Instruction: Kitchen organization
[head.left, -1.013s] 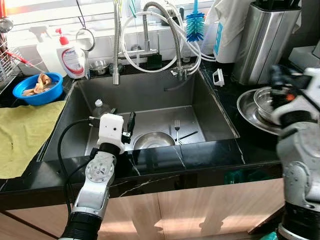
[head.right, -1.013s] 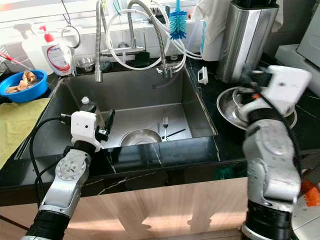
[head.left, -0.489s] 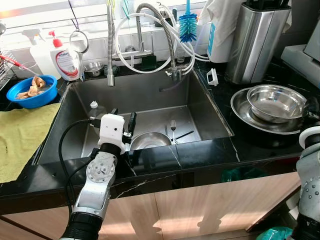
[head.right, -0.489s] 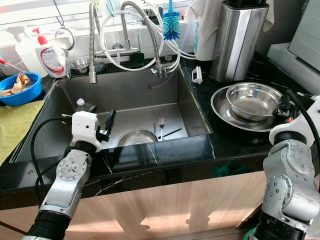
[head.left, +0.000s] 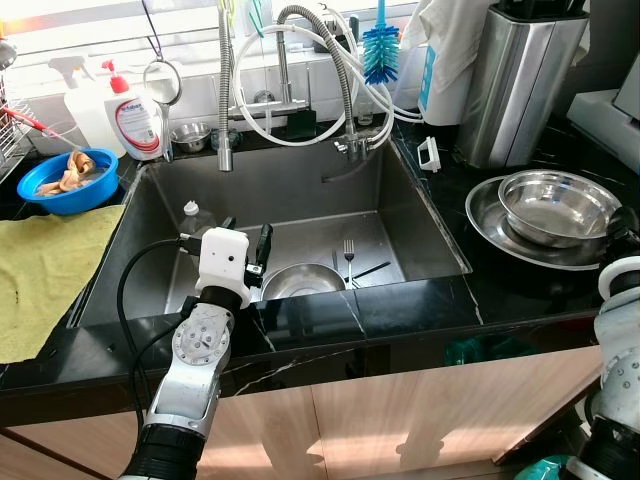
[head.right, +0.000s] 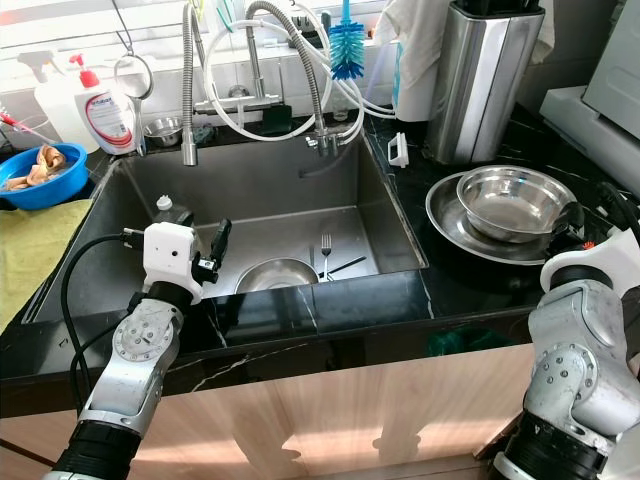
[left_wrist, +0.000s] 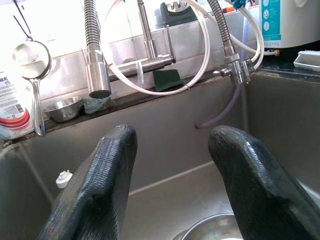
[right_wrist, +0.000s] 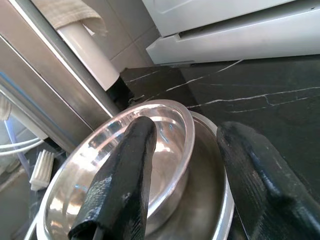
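Observation:
A steel bowl (head.left: 305, 280) lies in the sink (head.left: 300, 190) beside a fork (head.left: 350, 258) and a thin black utensil. A small bottle (head.left: 195, 215) stands at the sink's left wall. My left gripper (head.left: 246, 240) hovers over the sink's front edge, open and empty; in the left wrist view its fingers (left_wrist: 105, 175) point at the back wall. On the right counter a second steel bowl (head.left: 555, 205) rests in a wide steel plate (head.left: 488, 215). My right gripper (right_wrist: 185, 137) is open, at that bowl's right edge, with nothing between its fingers.
A blue bowl of scraps (head.left: 70, 180) and a yellow cloth (head.left: 40, 270) occupy the left counter. A soap bottle (head.left: 138, 120), a hanging spray hose (head.left: 226, 100) and a blue brush (head.left: 381, 50) line the back. A tall steel canister (head.left: 520, 80) stands behind the plate.
My right arm has dropped from in front of the bowl stack to the picture's right edge, baring the stack. The camera shifted slightly. The left arm has not moved.

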